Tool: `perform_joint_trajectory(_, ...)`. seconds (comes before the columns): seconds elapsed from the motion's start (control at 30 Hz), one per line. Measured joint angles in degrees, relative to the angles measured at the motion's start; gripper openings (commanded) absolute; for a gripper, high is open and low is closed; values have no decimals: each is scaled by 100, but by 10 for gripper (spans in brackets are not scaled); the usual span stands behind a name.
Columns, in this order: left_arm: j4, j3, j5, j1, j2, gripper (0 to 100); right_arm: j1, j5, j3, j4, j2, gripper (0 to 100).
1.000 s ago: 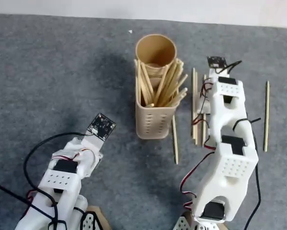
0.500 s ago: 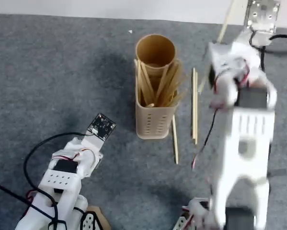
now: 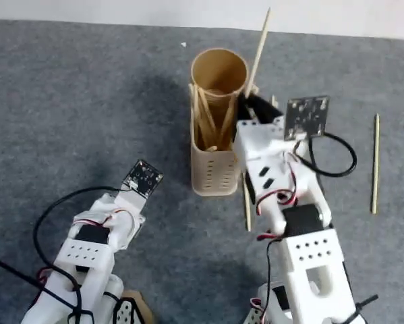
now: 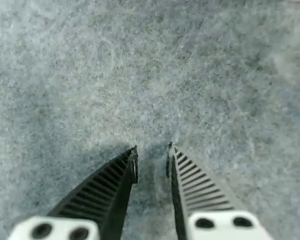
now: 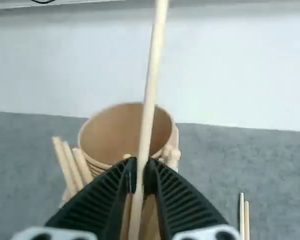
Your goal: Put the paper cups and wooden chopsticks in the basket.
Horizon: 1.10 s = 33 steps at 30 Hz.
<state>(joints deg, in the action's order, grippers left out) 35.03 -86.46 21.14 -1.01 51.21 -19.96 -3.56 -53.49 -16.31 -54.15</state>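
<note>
- Right gripper (image 5: pixel 139 172) is clamped on one chopstick (image 5: pixel 152 90). It grips low on the shaft, so most of the stick points up and away past the paper cup (image 5: pixel 120 131).
- Left gripper (image 4: pixel 152 161) sits low over the grey mat (image 4: pixel 139 65), its jaws a narrow gap apart with nothing between them.
- The step in hand, as I judge it, is bringing this chopstick to the basket (image 3: pixel 218 177). From above, the right gripper is just beside the basket's rim and the stick leans beside the cup's mouth.
- The next move calls for guiding the lower end down among the packed chopsticks (image 3: pixel 207 125) already in the basket, then letting go. The space is crowded, so the end may catch.
- The cup is plain brown and stands upright in the basket's far end, mouth up.
- At least two sticks are left on the mat: a loose chopstick (image 3: pixel 246 202) just beside the basket, and an outlying chopstick (image 3: pixel 375 162) well apart, beyond the right arm.
</note>
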Motion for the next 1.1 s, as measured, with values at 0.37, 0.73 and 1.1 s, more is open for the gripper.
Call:
perform_joint_trajectory(0.37, 0, 0, 0, 0, 0, 130, 44, 492, 2127, -2629, -299, 222)
perform_joint_trajectory(0.73, 0, 0, 0, 0, 0, 130, 1635, 1037, 3358, -4703, 2347, 222)
perform_joint_trajectory(1.1, 0, 0, 0, 0, 0, 130, 1705, 1090, 2716, -3543, 5090, 224)
